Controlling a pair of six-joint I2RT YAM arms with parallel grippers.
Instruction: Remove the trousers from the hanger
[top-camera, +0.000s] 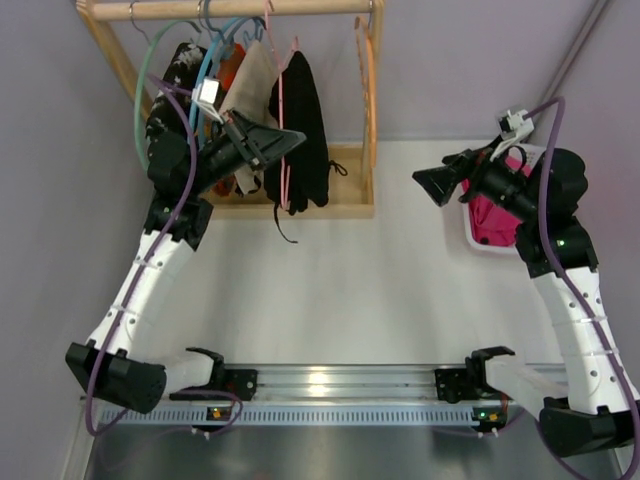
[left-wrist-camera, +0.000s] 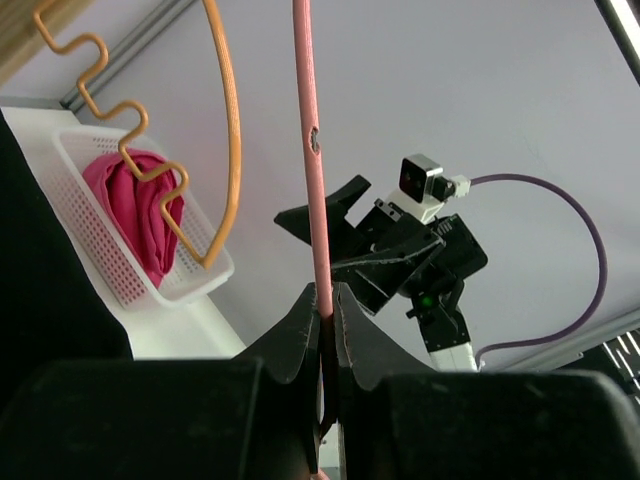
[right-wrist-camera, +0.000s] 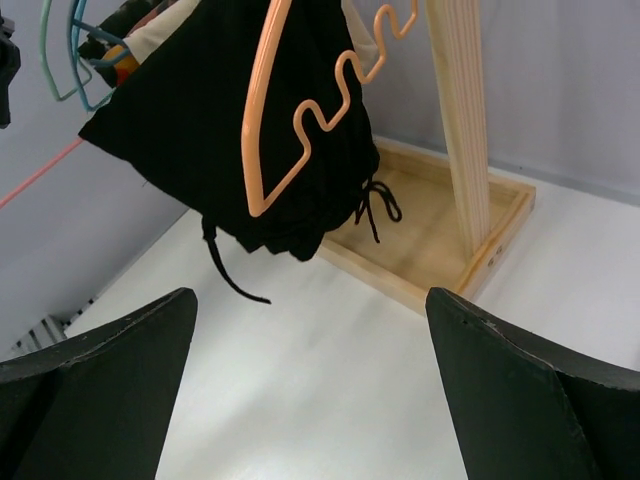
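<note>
While rack work is going on, left tool (top-camera: 288, 140): clenched on a bar of the pink hanger (left-wrist-camera: 310, 150), jaws pinching it tight. Looks like it is steadying the hanger so the cloth can be pulled off.
right tool (top-camera: 432, 186): released, jaws standing wide, gripping nothing. Hovering over the bench (top-camera: 350, 290) right of the rack and pointing at the black garment.
black trousers (right-wrist-camera: 220, 130): hanging on the wooden rack (top-camera: 250, 9) toward its right end, apparently draped over the pink hanger. drawstrings (right-wrist-camera: 235, 270) are dangling off the bottom edge. Not yet off.
pink trousers (top-camera: 493, 215): lying bunched in the white basket (top-camera: 468, 242) on the right side of the bench. Judging that pair done.
orange hanger (right-wrist-camera: 300, 120): hanging bare just right of the black trousers, between the right tool and the cloth.
next: right tool is likely needing to come in below the orange hanger and take the low fold.
risk: drawstrings or orange hanger snagging during the pull.
</note>
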